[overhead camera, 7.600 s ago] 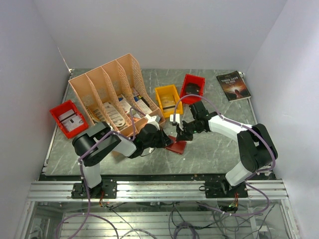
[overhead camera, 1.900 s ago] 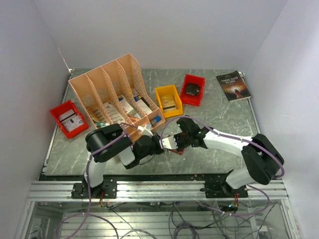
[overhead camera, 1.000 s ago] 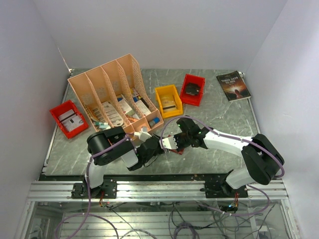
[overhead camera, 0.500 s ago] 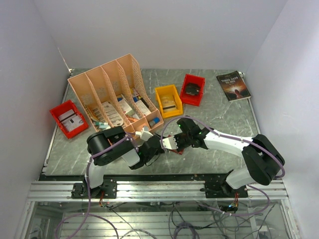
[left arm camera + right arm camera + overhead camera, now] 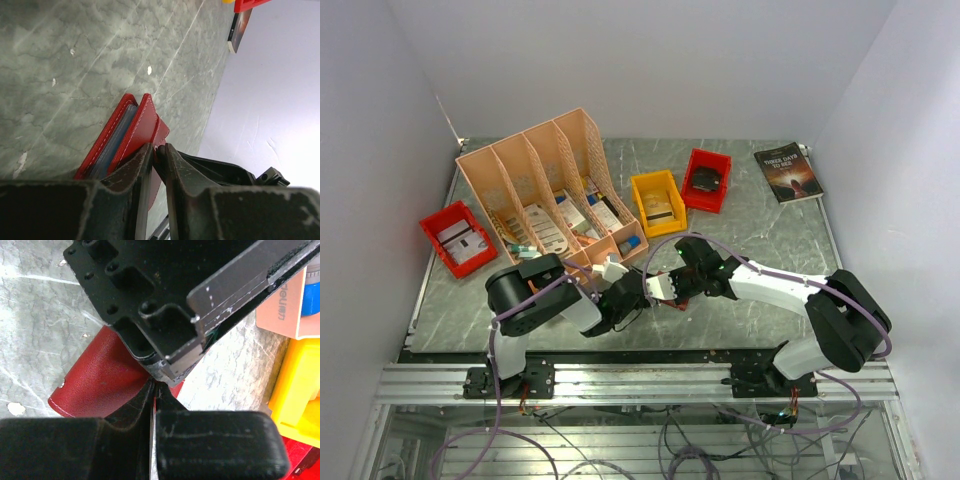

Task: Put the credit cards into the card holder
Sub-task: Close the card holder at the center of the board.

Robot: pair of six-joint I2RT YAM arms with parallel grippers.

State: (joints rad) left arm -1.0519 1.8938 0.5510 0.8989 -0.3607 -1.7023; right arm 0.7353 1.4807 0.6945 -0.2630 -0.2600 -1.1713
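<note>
— Near the middle of the table's [image 5: 760, 230] front half, is that the card holder [image 5: 137, 125]?

— Yes, the red one. It lies on the marble, folded, with its leaves parted a little. A grey-blue layer shows between them. I cannot tell whether that is a pocket or one of the credit cards.

— And the left gripper [image 5: 158, 152]?

— Its fingers stand close together, slightly open at the edge of the upper red leaf, the one with white stitching.

— The right gripper [image 5: 153, 390]?

— Its fingers are pressed tight together, the tips right at the holder's edge, just beside the left one's black body. Whether anything thin is caught between them I cannot tell.

— So both arms meet there?

— They do, reaching in from either side, tips nearly touching over the holder.

— What lies around?

— Just behind is a peach file rack [image 5: 535, 170] with papers, then a yellow bin [image 5: 642, 190] and a red bin [image 5: 710, 154] beside it. A second red bin [image 5: 445, 210] stands far left, and a dark book [image 5: 788, 172] lies at the far right corner.
</note>
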